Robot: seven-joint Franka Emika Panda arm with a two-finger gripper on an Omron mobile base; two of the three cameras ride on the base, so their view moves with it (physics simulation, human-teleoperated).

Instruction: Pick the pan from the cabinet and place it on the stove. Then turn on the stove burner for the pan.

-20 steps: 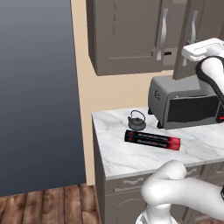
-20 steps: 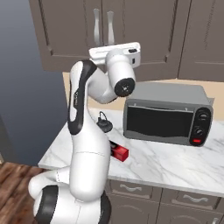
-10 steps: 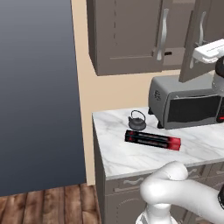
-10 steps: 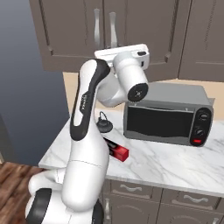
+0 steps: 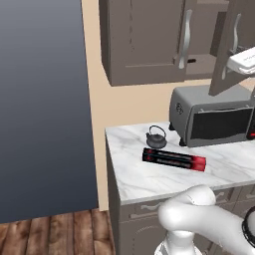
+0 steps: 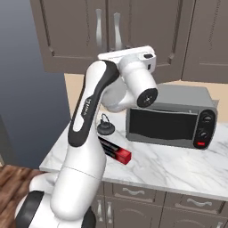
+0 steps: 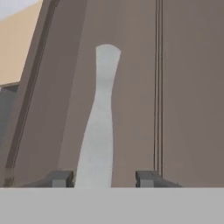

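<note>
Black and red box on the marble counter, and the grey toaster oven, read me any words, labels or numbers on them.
None can be read.
Long black box with one red end: a faint line of print along its top, too small and blurred to read.
Grey toaster oven: a small dark emblem on its side in the left base view, illegible; its two knobs and red button carry no readable marks.

You were in a home kitchen: marble counter [image 5: 149,179] w/ toaster oven [image 6: 171,116], small teapot [image 5: 156,137], dark wall cabinet [image 6: 80,35] above, wood floor [image 5: 50,231]
</note>
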